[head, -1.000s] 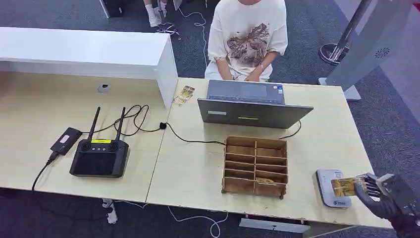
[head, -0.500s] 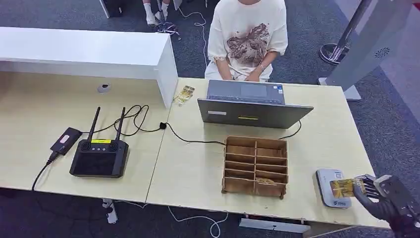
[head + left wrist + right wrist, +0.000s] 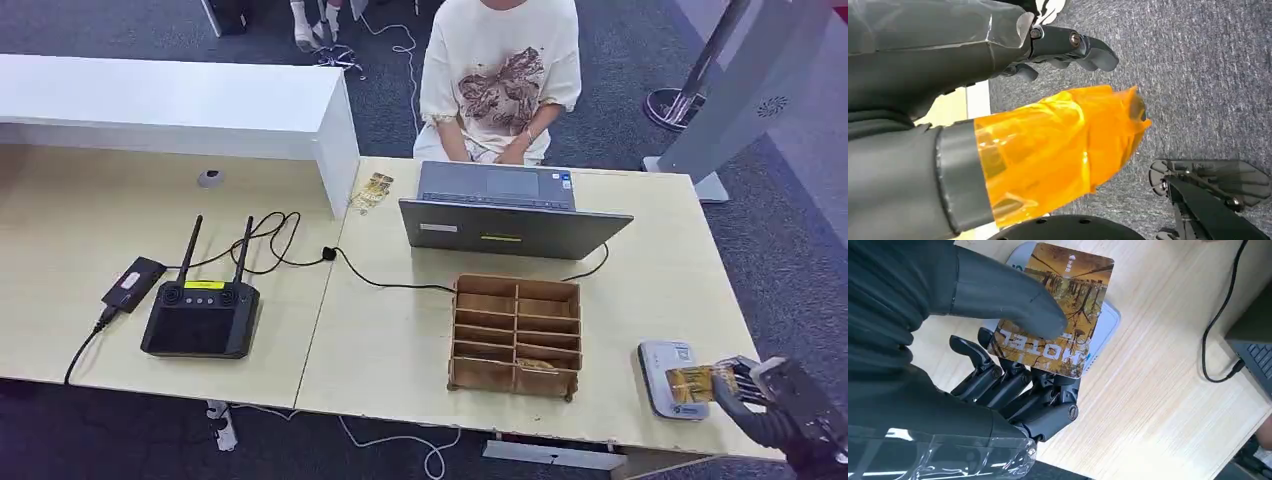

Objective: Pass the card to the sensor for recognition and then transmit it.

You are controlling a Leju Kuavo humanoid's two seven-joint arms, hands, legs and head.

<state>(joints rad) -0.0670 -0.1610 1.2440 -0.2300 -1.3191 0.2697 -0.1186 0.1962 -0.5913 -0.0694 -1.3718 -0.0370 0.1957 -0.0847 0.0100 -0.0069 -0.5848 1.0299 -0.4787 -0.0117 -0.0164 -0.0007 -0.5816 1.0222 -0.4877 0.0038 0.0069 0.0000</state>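
The left hand's fingers (image 3: 1083, 50) hang curled over grey carpet, nothing in them. On the desk (image 3: 400, 340), beside the wooden divider box (image 3: 515, 335), the right hand (image 3: 770, 395) pinches the golden hotel card (image 3: 1055, 307) between thumb and fingers (image 3: 1013, 385), holding it over the white card reader (image 3: 668, 378).

The card (image 3: 1058, 310) hides part of the sensor (image 3: 1105, 322) beneath.

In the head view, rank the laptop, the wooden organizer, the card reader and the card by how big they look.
1. Laptop
2. Wooden organizer, not far behind the laptop
3. Card reader
4. Card, held in the right hand over the reader
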